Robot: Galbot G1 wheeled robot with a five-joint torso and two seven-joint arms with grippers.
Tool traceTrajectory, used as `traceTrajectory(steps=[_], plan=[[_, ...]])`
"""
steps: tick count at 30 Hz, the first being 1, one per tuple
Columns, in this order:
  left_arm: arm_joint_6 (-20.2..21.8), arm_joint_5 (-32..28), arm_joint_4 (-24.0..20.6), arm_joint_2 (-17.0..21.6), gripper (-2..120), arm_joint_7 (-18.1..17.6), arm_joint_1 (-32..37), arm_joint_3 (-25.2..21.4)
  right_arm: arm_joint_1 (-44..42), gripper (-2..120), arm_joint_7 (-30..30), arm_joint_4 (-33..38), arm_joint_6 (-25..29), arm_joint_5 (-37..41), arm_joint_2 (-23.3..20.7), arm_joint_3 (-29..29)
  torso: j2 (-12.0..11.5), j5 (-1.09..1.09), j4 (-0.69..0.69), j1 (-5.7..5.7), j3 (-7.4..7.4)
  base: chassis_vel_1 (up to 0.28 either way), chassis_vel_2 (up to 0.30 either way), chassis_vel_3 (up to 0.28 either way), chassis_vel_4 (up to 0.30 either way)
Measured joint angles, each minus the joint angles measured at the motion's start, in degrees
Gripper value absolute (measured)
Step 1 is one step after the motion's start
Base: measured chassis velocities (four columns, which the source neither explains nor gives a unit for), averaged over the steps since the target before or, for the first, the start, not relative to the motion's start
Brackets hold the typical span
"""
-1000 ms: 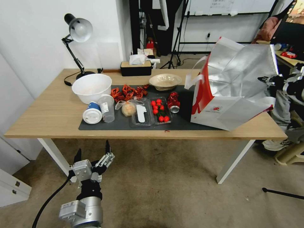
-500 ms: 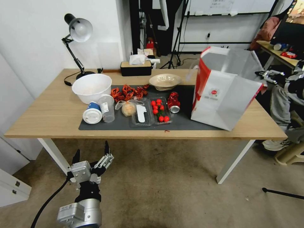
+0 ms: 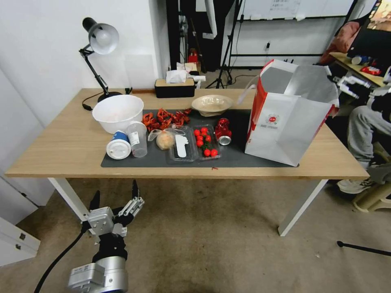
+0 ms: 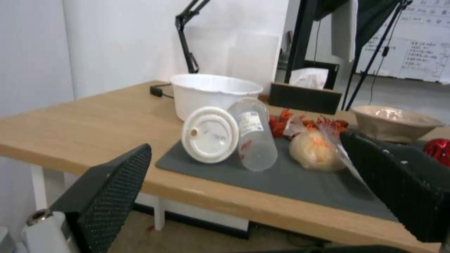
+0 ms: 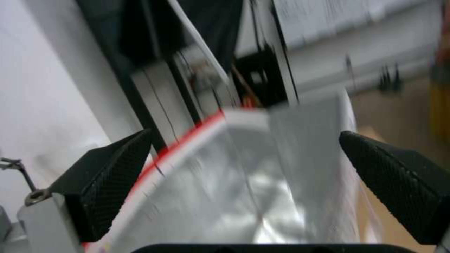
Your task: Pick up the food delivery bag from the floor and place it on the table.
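The food delivery bag (image 3: pixel 290 118) is standing upright on the table (image 3: pixel 61 142), over at the right end, around three o'clock from the middle of the tabletop. Its base is sitting partly on the dark grey mat (image 3: pixel 240 156) and partly on bare wood, its silver-lined mouth is gaping open (image 5: pixel 234 196), and a white handle is drooping off its far left corner.

The right gripper (image 3: pixel 349 84) is hanging in the air just beside the bag's upper right rim, at about two o'clock from the bag, and nothing is sitting between its fingers. In the right wrist view its two black pads (image 5: pixel 112 175) are spread wide apart with the foil lining showing below them, gripping nothing.

The left gripper (image 3: pixel 116 205) is waiting low over the floor (image 3: pixel 211 244), in front of the table's near edge at roughly seven o'clock, its fingers splayed and empty.

On the mat to the left of the bag are lying a crushed red can (image 3: pixel 222 131), a tray of cherry tomatoes (image 3: pixel 205 141), a tipped paper cup (image 3: pixel 118 145) and a clear plastic cup (image 3: pixel 137 138), with a white bowl (image 3: pixel 118 112) behind them.
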Motion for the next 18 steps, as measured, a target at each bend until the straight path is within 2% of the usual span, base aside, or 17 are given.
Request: traceTrajectory(steps=[1,4,5,7,17,18], plan=[[0.00,0.00,0.00,0.00,100,0.00,0.00,0.00,0.00,100,0.00,0.00,0.00,0.00,0.00,0.00,0.00,0.00,0.00,0.00,0.00,0.000,0.000,0.000,0.000],[-0.15,0.90,-1.01,0.00,100,1.07,0.38,-0.69,-7.01,100,-3.86,4.28,9.53,-10.24,1.35,1.90,0.00,0.00,-0.02,0.00,0.00,0.000,0.000,0.000,0.000],[-0.15,0.90,-1.01,0.00,100,1.07,0.38,-0.69,-7.01,100,-3.86,4.28,9.53,-10.24,1.35,1.90,0.00,0.00,-0.02,0.00,0.00,0.000,0.000,0.000,0.000],[-0.84,1.72,-1.35,0.00,100,1.59,0.72,-1.01,-11.86,100,-5.93,7.48,14.96,-16.20,3.27,2.45,0.00,0.01,-0.02,0.00,0.00,0.000,0.000,0.000,0.000],[-3.63,4.36,-1.75,0.01,100,1.95,3.10,-0.63,-18.04,100,-6.90,15.73,18.90,-25.91,8.12,0.35,0.00,0.00,0.01,0.00,-0.01,0.000,0.000,0.000,0.000],[-3.76,4.78,-1.93,0.00,100,2.05,3.25,-0.41,-21.05,100,-7.85,16.90,20.19,-29.05,9.45,0.13,0.00,0.01,0.00,0.00,0.00,0.000,0.000,0.000,0.000]])
